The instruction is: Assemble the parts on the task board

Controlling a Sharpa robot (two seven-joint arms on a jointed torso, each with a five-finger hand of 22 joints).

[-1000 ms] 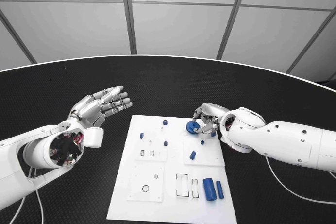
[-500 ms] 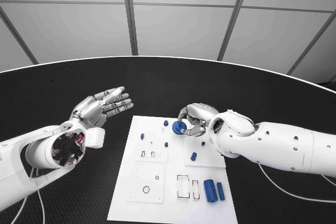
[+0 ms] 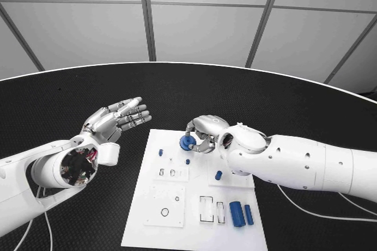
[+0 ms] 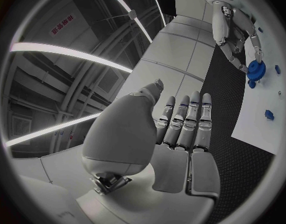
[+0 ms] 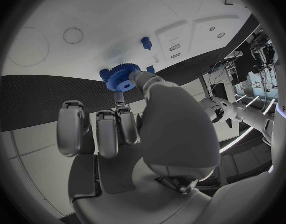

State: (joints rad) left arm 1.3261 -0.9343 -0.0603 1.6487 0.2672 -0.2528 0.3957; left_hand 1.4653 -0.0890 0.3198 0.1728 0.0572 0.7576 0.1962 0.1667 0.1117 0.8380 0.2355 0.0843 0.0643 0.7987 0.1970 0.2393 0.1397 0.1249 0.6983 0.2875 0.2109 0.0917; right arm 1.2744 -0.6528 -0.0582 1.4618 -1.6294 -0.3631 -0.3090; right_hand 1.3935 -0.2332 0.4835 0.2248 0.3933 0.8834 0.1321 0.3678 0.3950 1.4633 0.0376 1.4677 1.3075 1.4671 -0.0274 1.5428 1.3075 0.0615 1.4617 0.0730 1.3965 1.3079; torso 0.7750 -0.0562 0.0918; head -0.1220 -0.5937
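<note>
The white task board (image 3: pixel 157 207) lies in the middle of the table. My right hand (image 3: pixel 206 131) pinches a blue gear (image 3: pixel 188 142) over the board's far end; the right wrist view shows the gear (image 5: pixel 122 77) at my fingertips (image 5: pixel 138 77), close to a short blue peg (image 5: pixel 145 43). Whether the gear touches the board I cannot tell. Small blue pegs (image 3: pixel 160 152) (image 3: pixel 188 161) (image 3: pixel 218 175) stand on the board. My left hand (image 3: pixel 117 117) is raised left of the board, palm flat, fingers straight, holding nothing. In the left wrist view, beyond my left hand (image 4: pixel 180 129), the right hand (image 4: pixel 233 32) holds the gear (image 4: pixel 255 69).
Two blue cylinders (image 3: pixel 236 213) (image 3: pixel 248 214) lie side by side near the board's near right corner, next to rectangular slots (image 3: pixel 205 209). A round hole (image 3: pixel 164 212) sits at the near left. Black table (image 3: pixel 71 98) surrounds the board.
My right hand has carried the blue gear leftward across the board's far end. The left hand has stayed raised and empty, shifting only slightly.
</note>
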